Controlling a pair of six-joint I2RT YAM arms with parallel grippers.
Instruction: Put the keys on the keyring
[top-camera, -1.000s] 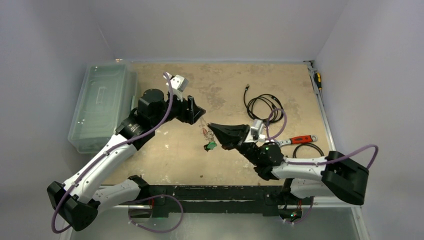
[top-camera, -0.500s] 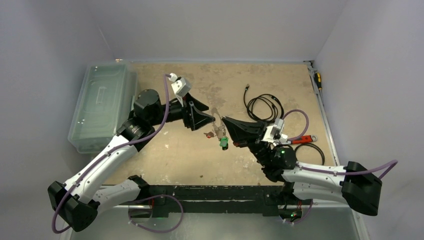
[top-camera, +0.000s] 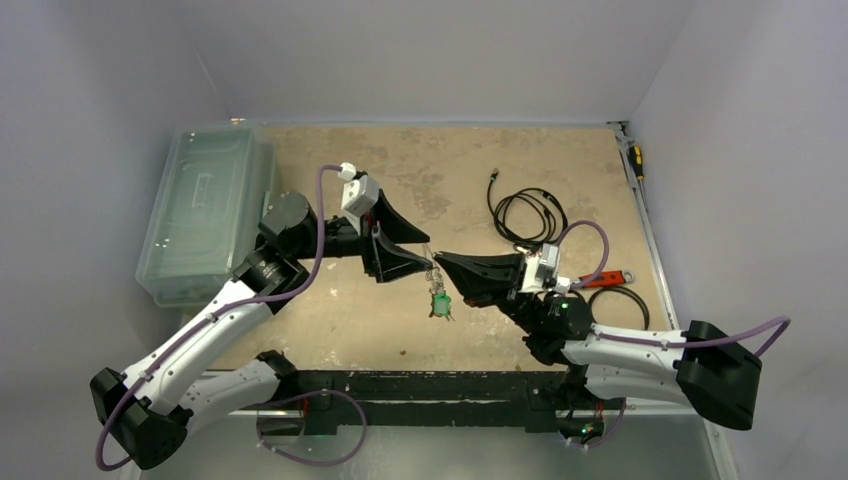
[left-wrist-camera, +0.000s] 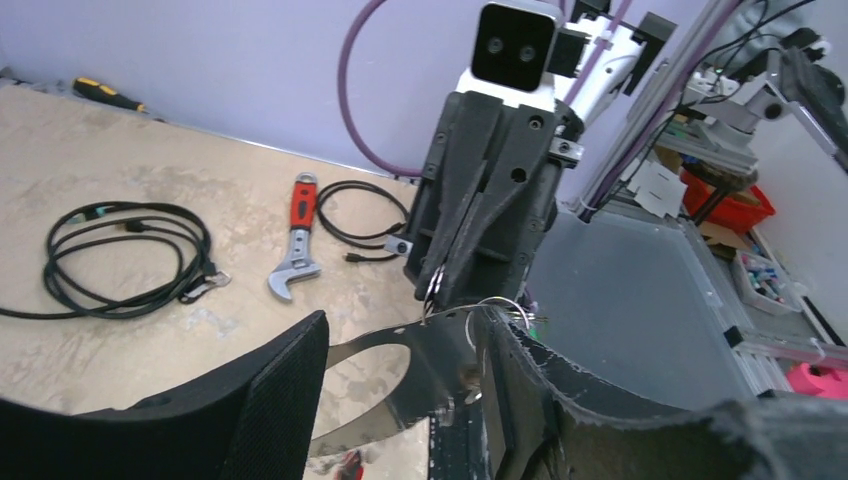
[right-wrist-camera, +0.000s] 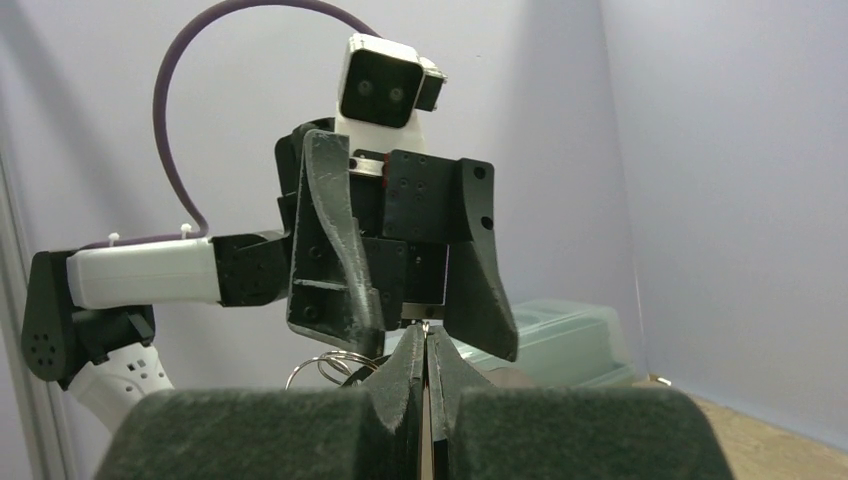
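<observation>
Our two arms: white shells, black joints

We see purple cables looping along each; black wedge-fingered left tool (top-camera: 408, 246) and right tool (top-camera: 447, 263) carry white camera boxes, apparently screwed on.

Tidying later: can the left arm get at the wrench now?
Probably not: the wrench lies beyond the right arm, whose pincer, shut on the keys, stands across the way.

Both hands meet tip to tip mid-worktop (top-camera: 330, 310); left hand (top-camera: 418, 250), right hand (top-camera: 445, 262), green-headed keys (top-camera: 439, 303) hanging below.
</observation>
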